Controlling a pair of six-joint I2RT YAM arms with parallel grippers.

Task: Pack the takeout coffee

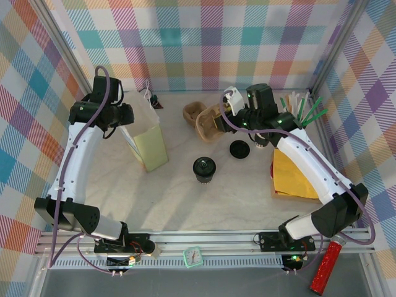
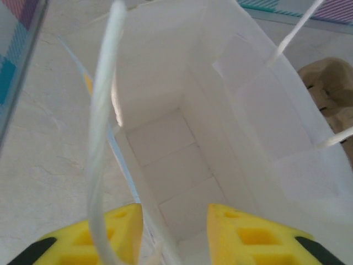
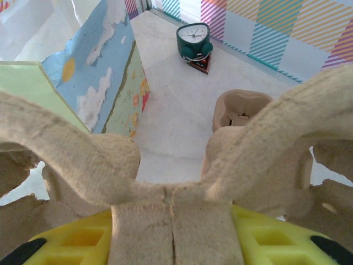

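Above the paper bag (image 1: 151,147) rim, left gripper (image 2: 175,223) fingers opening; right gripper (image 3: 174,226) clamped on pulp cup carrier (image 3: 165,190). Takeout coffee (image 1: 204,168) stands mid-table, untouched; bag empty, packing not started

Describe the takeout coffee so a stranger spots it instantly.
On the pale tabletop, look mid-table, right of the upright paper bag. There stands a small paper cup with a black lid; the loose black lid beside it has no cup underneath.
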